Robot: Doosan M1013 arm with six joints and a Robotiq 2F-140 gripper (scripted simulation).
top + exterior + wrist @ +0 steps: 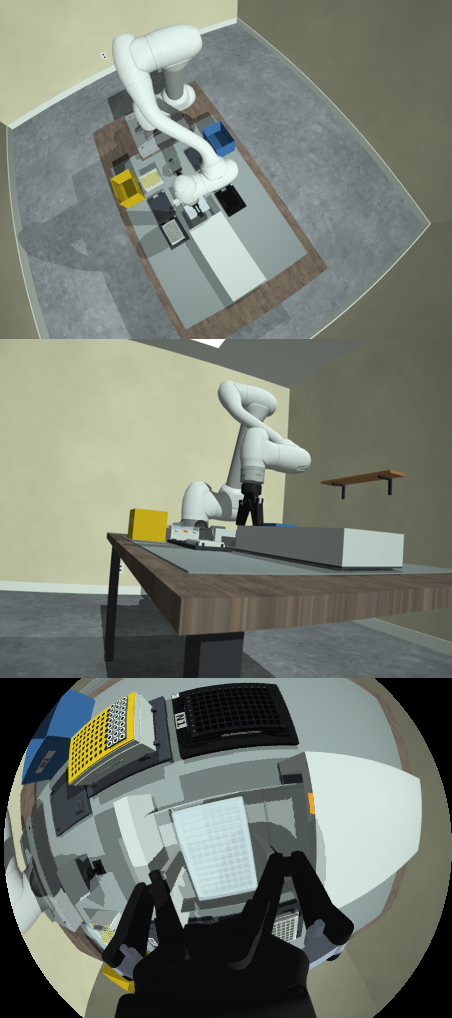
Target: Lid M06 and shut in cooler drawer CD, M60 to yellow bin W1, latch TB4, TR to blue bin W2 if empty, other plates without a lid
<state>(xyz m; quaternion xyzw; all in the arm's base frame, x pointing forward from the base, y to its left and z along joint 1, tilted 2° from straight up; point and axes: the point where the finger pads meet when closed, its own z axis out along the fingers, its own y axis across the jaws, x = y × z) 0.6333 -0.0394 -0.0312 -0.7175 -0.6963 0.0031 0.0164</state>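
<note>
Wrist: clear plate [220, 848] beneath open jaws

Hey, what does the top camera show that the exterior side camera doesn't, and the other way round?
Only the top view shows the black assay plate, the open inside of the blue bin, the yellow tip grid of the tip box, and the clear plate under the gripper.

Only the exterior view shows the wall shelf, the table leg and the gripper's height: its open fingers hang just behind the cooler's top edge.

Both show the yellow bin, the long grey cooler, the white arm and the wooden bench.
</note>
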